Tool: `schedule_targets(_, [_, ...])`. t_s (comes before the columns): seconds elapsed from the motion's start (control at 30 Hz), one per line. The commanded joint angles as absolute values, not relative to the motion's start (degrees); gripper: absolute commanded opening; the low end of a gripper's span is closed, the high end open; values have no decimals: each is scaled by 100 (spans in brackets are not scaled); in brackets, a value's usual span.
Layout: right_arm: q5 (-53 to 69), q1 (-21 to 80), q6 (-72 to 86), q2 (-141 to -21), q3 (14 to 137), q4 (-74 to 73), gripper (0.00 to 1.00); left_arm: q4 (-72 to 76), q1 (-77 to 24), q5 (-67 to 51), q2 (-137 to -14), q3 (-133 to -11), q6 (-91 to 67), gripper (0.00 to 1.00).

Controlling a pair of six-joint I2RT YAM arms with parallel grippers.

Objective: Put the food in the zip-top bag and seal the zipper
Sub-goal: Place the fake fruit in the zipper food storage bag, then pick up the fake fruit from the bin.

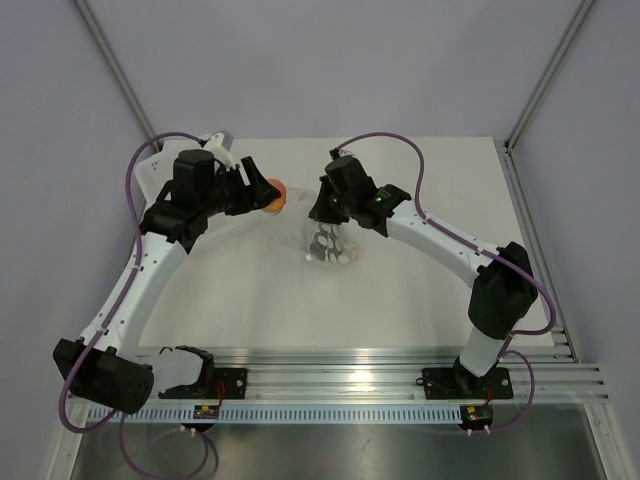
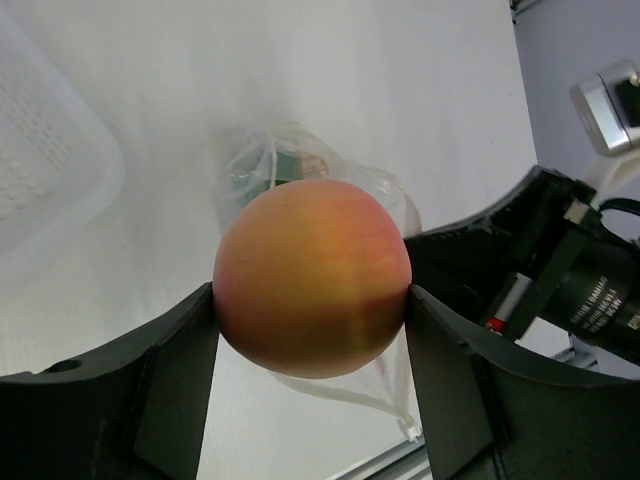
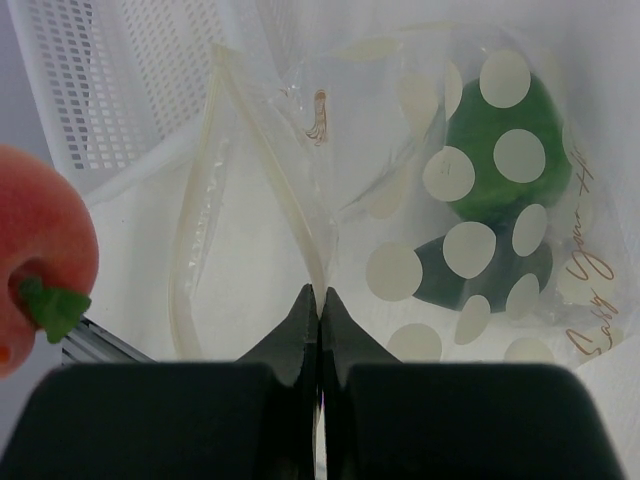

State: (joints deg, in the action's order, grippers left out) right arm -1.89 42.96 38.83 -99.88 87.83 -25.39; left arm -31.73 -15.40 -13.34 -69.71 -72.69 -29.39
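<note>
Left gripper (image 2: 312, 335), spread wide, clamps the peach (image 2: 310, 260); zip-top bag (image 2: 245, 165) gapes just ahead (right gripper (image 3: 320, 300) pinches its rim).

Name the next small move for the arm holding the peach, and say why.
Probably ease the left tool forward to bring the peach to the zip-top bag's mouth, not releasing yet. That tool grips the peach just short of the bag; the right tool is shut on the bag's mouth edge, which gapes open, and the green lump already lies inside.
</note>
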Motion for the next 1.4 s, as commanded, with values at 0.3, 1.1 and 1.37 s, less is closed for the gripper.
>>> schedule_targets(0.3, [-246, 4333, 3920, -9774, 8869, -2479, 0, -2654, -2136, -2029, -7698, -6873, -3120, 75])
schedule_targets(1.1, [-211, 4333, 3911, -9475, 8499, -2338, 0, -3691, 0, -468, -9146, -8876, -2462, 67])
schedule_targets(1.37, [-132, 4333, 3797, -9580, 8551, -2294, 0, -3718, 676, 509, -10633, -9965, -2575, 60])
